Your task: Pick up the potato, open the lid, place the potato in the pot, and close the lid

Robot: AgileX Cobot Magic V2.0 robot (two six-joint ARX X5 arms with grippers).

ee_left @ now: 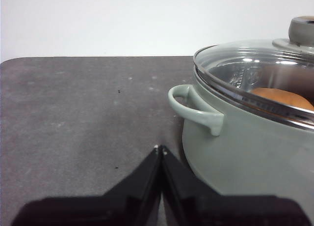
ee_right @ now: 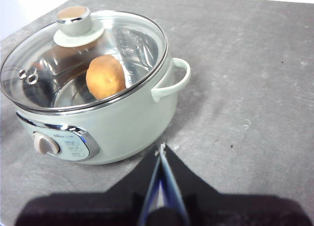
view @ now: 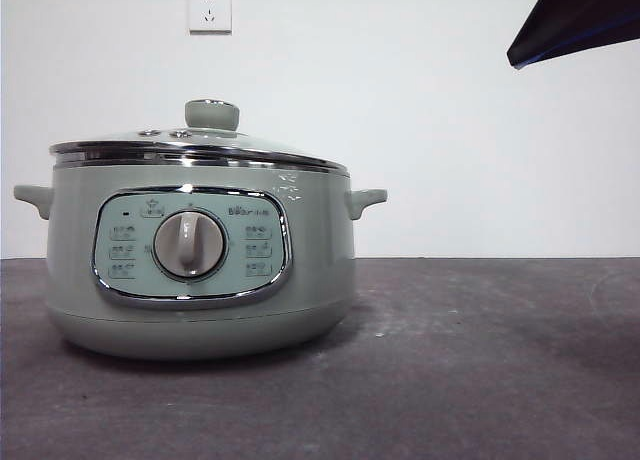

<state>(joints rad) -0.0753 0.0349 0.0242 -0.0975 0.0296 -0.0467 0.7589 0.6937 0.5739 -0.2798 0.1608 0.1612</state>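
**Ann:** Inside the pot sits the potato, plain through the glass, and the lid is seated flat on the rim, knob up.

**Bo:** So every step looks finished?

**Ann:** By my reading, yes. Nothing appears left to do.

**Bo:** And the arms?

**Ann:** Left gripper hangs beside the pot's handle, jaws pressed together, holding nothing. Right gripper hovers near the other side, tips closed, also empty. Front view shows only a dark tip in a top corner.

Left gripper and right gripper — both closed, empty.
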